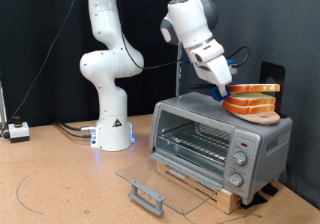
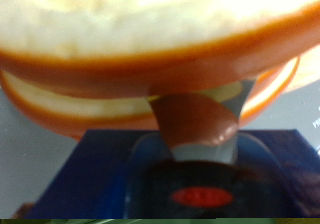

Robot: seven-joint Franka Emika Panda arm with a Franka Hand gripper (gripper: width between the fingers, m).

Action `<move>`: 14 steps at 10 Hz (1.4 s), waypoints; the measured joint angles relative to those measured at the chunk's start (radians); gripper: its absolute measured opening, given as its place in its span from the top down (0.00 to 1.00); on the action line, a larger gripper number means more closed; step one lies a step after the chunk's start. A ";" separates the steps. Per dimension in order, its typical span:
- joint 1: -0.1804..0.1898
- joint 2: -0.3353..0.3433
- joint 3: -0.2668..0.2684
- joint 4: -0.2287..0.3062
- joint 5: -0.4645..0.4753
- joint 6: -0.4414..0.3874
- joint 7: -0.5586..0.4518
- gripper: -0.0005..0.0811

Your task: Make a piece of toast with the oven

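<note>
The oven point(image 1: 215, 134) stands on a wooden board at the exterior view's right. Its glass door point(image 1: 150, 179) lies open and flat, with the bar handle point(image 1: 148, 196) at the front, and the wire rack point(image 1: 195, 142) inside is bare. A stack of bread slices point(image 1: 252, 106) sits on the oven's roof. My gripper point(image 1: 222, 91) is at the stack's left edge, level with the top slice, the piece of toast point(image 1: 253, 87). In the wrist view the blade of the spatula I hold lies under that top slice point(image 2: 150, 24) and above the lower slices point(image 2: 80, 104).
Two knobs point(image 1: 240, 159) are on the oven's right front. A dark upright object point(image 1: 271, 72) stands behind the stack. The arm's white base point(image 1: 112, 129) is at the back, and a small white box point(image 1: 17, 131) sits at the far left of the brown table.
</note>
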 joint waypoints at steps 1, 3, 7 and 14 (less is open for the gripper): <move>0.000 -0.006 -0.016 -0.005 0.009 -0.016 -0.011 0.51; -0.003 -0.021 -0.052 -0.006 0.010 -0.072 -0.021 0.51; -0.008 -0.043 -0.087 -0.008 0.008 -0.115 -0.033 0.51; -0.086 -0.047 -0.271 -0.016 -0.011 -0.177 -0.195 0.51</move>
